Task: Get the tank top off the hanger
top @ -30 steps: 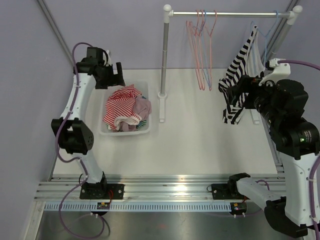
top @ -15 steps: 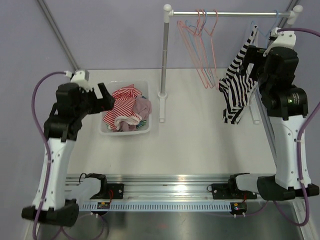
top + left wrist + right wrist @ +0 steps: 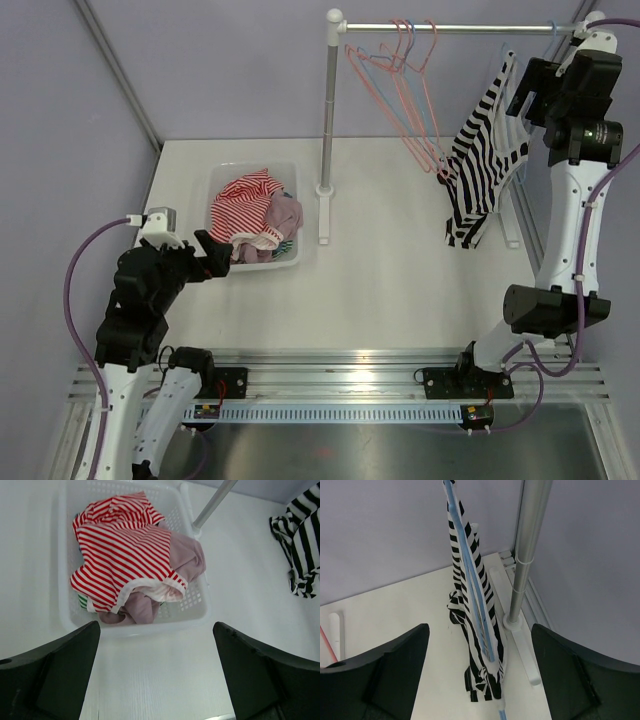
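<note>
Robot lab: white table (image 3: 400, 290) inside plain walls (image 3: 230, 70).

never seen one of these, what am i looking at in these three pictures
Two robot arms are bolted at the near edge of a white table. The wide picture looks down from above and behind them; the other two come from a camera on each wrist, so the dark shapes at the bottom are that gripper's fingers. The left gripper hovers open near a basket of clothes. The right gripper, also open, is up by the rail, facing a striped tank top on a blue hanger. Nothing is held.
</note>
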`<state>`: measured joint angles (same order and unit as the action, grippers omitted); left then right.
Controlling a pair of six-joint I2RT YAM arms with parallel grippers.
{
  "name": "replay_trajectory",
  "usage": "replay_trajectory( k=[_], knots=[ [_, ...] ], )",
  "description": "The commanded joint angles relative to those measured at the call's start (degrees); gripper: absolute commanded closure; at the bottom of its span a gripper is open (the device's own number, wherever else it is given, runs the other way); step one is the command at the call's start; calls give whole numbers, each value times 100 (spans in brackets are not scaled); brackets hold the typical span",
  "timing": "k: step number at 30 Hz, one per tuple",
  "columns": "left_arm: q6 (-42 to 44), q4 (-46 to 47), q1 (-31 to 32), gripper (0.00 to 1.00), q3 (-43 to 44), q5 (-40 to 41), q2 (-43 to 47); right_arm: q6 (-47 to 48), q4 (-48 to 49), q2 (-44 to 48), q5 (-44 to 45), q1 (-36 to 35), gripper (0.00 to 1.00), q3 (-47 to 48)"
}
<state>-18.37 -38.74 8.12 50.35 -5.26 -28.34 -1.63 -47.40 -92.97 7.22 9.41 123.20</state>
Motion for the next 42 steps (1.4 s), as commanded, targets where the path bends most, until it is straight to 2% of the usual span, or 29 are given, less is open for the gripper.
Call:
replay_trajectory(
  k=[1, 2, 8, 11, 16, 19, 22, 27, 29, 31, 42],
  knots=[
    [71, 272, 102, 1, -245, 209, 30, 119, -165, -379, -696, 184, 10, 494],
    [62, 279, 154, 1, -236, 201, 30, 110, -173, -441, -887, 228, 12, 538],
    [97, 306, 471, 1, -253, 183, -23, 119, -51, -740, -1513, 491, 39, 583],
    [123, 341, 471, 1, -262, 95, -40, 128, 108, -758, -1951, 509, 46, 565],
    [132, 350, 533, 1, -280, -37, -102, 338, 143, -898, -2155, 509, 62, 565],
    [141, 367, 594, 1, -297, -54, -93, 365, 178, -907, -2260, 509, 66, 469],
    [150, 367, 612, 1, -280, -81, -110, 391, 187, -890, -2357, 509, 83, 407],
    [150, 367, 621, 1, -289, -107, -128, 418, 205, -846, -2348, 509, 87, 345],
    [158, 359, 621, 1, -289, -125, -128, 418, 213, -793, -2374, 509, 96, 337],
    [158, 359, 629, 1, -289, -125, -137, 392, 248, -767, -2401, 509, 100, 345],
    [150, 359, 638, 1, -280, -90, -111, -232, 327, -538, -2735, 509, 100, 986]
  ],
)
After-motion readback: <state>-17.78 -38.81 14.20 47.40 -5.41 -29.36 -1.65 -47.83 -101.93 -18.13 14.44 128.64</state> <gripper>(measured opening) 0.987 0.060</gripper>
